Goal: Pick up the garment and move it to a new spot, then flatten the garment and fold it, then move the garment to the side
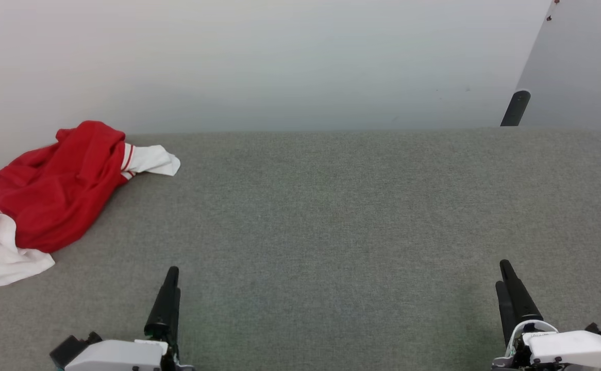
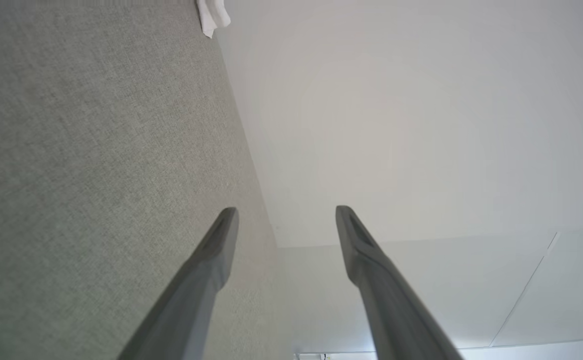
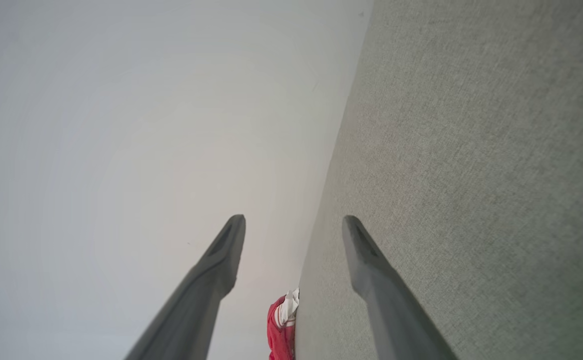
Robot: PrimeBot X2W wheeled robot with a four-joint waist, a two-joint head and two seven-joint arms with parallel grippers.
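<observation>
The garment, a red shirt with white sleeves and striped trim, lies crumpled at the far left of the grey felt surface, one white sleeve reaching the left edge. A white sleeve tip shows at the top of the left wrist view, and a small part of the garment sits low in the right wrist view. My left gripper rests low left, open and holding nothing, well to the right of and below the shirt. My right gripper is at the lower right, far from it. Both pairs of fingers, left and right, stand apart.
A pale wall rises behind the surface. A dark post and a light panel stand at the back right. The felt stretches bare between the two grippers.
</observation>
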